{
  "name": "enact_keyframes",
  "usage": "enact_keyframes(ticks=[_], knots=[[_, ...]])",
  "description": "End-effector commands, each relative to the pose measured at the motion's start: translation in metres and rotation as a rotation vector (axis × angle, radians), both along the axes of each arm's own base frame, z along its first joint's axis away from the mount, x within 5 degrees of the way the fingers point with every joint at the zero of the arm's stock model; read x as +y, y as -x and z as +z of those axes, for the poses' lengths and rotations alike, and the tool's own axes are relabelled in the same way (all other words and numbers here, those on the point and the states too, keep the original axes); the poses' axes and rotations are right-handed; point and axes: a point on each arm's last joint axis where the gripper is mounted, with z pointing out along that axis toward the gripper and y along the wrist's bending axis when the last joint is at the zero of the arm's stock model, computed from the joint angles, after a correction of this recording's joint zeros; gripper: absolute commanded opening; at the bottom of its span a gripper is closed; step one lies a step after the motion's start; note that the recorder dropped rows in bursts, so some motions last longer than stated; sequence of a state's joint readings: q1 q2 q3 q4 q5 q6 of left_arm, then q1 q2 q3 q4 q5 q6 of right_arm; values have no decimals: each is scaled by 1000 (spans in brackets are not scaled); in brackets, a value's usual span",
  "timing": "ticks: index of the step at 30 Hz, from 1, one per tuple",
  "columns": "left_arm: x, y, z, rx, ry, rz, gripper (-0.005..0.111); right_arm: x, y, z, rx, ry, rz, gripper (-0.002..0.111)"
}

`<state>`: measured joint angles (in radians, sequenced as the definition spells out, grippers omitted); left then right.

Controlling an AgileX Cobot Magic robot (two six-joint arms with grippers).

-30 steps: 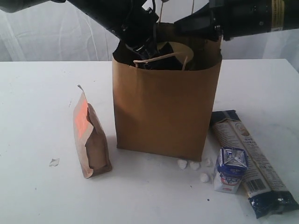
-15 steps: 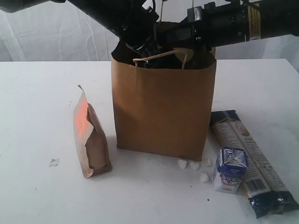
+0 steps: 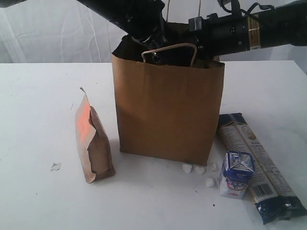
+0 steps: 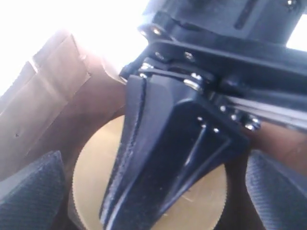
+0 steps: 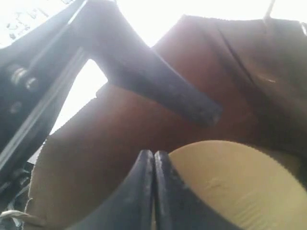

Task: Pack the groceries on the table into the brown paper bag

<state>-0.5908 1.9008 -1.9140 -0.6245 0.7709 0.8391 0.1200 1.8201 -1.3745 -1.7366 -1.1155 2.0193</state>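
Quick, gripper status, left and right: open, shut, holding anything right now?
Left gripper: open, holding nothing, inside the tall brown paper bag.
Right gripper: shut, holding nothing, above the round olive-gold jar lid.

Brown paper bag (image 3: 168, 115) mouth straightened, near handle (image 3: 169, 47) now upright, right arm (image 3: 240, 31) shifted lower

Upright brown paper bag (image 3: 165, 115) holds the gold-lidded jar (image 4: 91, 191); pouch (image 3: 93, 143) stands left, carton (image 3: 236, 175) and packet (image 3: 261, 165) right.

Left tool (image 4: 153, 201) spread wide; right tool (image 5: 154, 160) closed, apparently empty.
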Motion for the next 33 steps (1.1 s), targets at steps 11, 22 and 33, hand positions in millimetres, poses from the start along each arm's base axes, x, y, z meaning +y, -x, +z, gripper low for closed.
enact_keyframes(ticks=[11,22,33], knots=[[10,19,34,-51,53,-10,105,-7,13,50,-164,15,-93,0],[21,40,55,-55,39,-65,105,-15,17,63,-207,21,-142,0],[40,72,87,4,70,-54,105,-58,34,104,-331,27,-300,0]])
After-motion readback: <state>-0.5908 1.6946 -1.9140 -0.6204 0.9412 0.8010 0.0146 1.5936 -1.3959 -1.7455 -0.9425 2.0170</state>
